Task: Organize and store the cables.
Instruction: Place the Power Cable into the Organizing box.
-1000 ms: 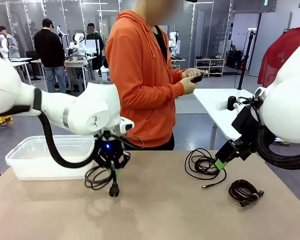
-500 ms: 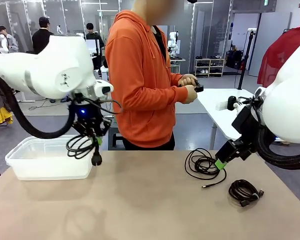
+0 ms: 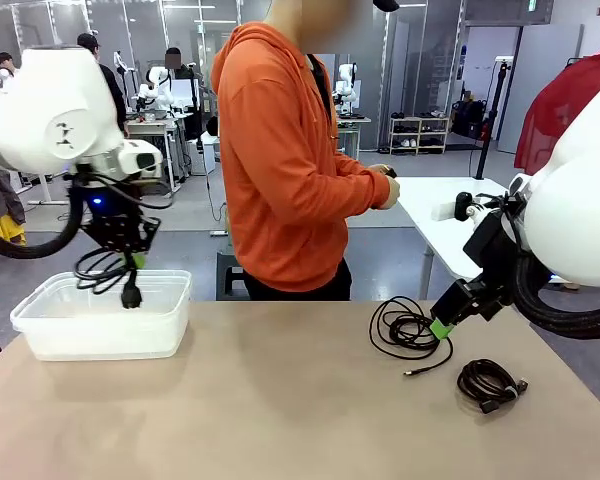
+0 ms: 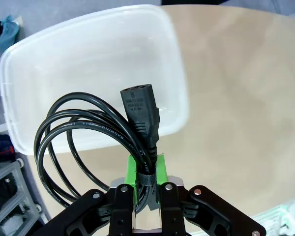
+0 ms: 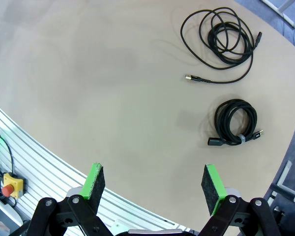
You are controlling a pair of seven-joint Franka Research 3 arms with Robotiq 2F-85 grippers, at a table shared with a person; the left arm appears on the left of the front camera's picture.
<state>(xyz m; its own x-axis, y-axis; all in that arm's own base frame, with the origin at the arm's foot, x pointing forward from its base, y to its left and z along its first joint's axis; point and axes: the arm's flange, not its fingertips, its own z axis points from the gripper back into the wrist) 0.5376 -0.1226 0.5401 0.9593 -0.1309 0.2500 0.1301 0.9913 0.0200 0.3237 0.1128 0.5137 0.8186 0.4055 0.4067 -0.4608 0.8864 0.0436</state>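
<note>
3 black cords are in sight, 1 lifted and 2 lying on the tan table (image 3: 300, 420). the left gripper (image 3: 132, 262) hangs above the 1 translucent white plastic tub (image 3: 100, 335) at the table's left end, its 2 fingers pressed together on the first coiled black power cable (image 3: 130, 292). in the left wrist view that gripper (image 4: 146, 167) pinches the cable (image 4: 140, 105) at a wrapped stretch just below its chunky plug, which points up and away from the fingers, while about 3 loops sag off to one side over the tub (image 4: 88, 59) below.

the right gripper (image 3: 442, 327) hovers high over the table's right part with its 2 green pads spread wide, nothing between them. below it lies the loosely coiled thin black cable (image 3: 408, 330), 1 end trailing out to a small metal plug. near it, closer to the robot's side, sits the tightly wound black cable bundle (image 3: 488, 382), tied with 1 band. the right wrist view shows the spread gripper (image 5: 152, 184) well above both the loose cable (image 5: 221, 37) and the bundle (image 5: 220, 120), which lie apart.

1 person in an orange hoodie (image 3: 285, 150) stands at the far side.
</note>
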